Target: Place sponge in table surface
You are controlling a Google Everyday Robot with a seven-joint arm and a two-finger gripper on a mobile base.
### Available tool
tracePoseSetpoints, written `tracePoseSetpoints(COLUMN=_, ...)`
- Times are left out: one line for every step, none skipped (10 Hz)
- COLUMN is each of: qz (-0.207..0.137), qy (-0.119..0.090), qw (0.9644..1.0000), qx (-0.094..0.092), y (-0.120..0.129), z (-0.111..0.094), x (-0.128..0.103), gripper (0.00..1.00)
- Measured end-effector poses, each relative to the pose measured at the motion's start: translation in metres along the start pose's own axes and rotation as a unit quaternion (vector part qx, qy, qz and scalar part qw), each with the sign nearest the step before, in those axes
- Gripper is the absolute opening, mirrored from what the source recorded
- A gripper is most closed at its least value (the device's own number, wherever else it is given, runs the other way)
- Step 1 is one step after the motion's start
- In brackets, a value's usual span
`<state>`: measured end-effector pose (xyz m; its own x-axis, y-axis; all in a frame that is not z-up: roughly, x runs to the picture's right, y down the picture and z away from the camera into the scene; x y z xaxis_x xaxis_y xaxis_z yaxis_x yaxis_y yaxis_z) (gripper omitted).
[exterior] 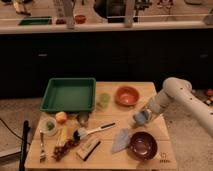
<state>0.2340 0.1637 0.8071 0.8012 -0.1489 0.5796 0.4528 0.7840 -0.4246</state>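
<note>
The sponge [141,119], a small light-blue block, is at the tip of my gripper [143,118], held just above the right part of the table surface [109,159]. The gripper hangs from the white arm [172,92] that comes in from the right. It looks shut on the sponge. It is right of the table's middle, between the orange bowl [126,95] and the dark red bowl [143,145].
A green tray [67,95] sits at the back left, with a green cup [104,99] beside it. A flat grey-blue pointed piece [121,140] lies at the front middle; a brush [92,131], a tan block [87,148], fruit [61,117] and a fork [42,147] lie toward the front left.
</note>
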Motion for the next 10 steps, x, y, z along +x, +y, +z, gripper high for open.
tracePoseSetpoints(qz=-0.017, qy=0.003, qw=0.9999, qx=0.0, y=-0.001, z=0.004, x=-0.002, gripper=0.0)
tracePoseSetpoints(qz=-0.031, qy=0.007, qw=0.9995, qx=0.0, y=-0.003, z=0.008, x=-0.003, gripper=0.0)
tracePoseSetpoints(qz=-0.054, qy=0.009, qw=0.9985, qx=0.002, y=-0.007, z=0.013, x=-0.006, gripper=0.0)
tracePoseSetpoints(qz=-0.067, qy=0.01, qw=0.9977, qx=0.005, y=-0.009, z=0.015, x=-0.007, gripper=0.0)
tracePoseSetpoints(qz=-0.078, qy=0.01, qw=0.9969, qx=0.006, y=-0.01, z=0.017, x=-0.008, gripper=0.0)
tracePoseSetpoints(qz=-0.088, qy=0.008, qw=0.996, qx=0.009, y=-0.011, z=0.02, x=-0.009, gripper=0.0)
tracePoseSetpoints(qz=-0.095, qy=0.006, qw=0.9954, qx=0.009, y=-0.013, z=0.023, x=-0.01, gripper=0.0)
tracePoseSetpoints(qz=-0.104, qy=0.004, qw=0.9945, qx=0.007, y=-0.015, z=0.027, x=-0.013, gripper=0.0)
tracePoseSetpoints(qz=-0.111, qy=0.001, qw=0.9938, qx=0.005, y=-0.016, z=0.032, x=-0.015, gripper=0.0)
tracePoseSetpoints(qz=-0.114, qy=0.0, qw=0.9935, qx=0.004, y=-0.015, z=0.035, x=-0.016, gripper=0.01)
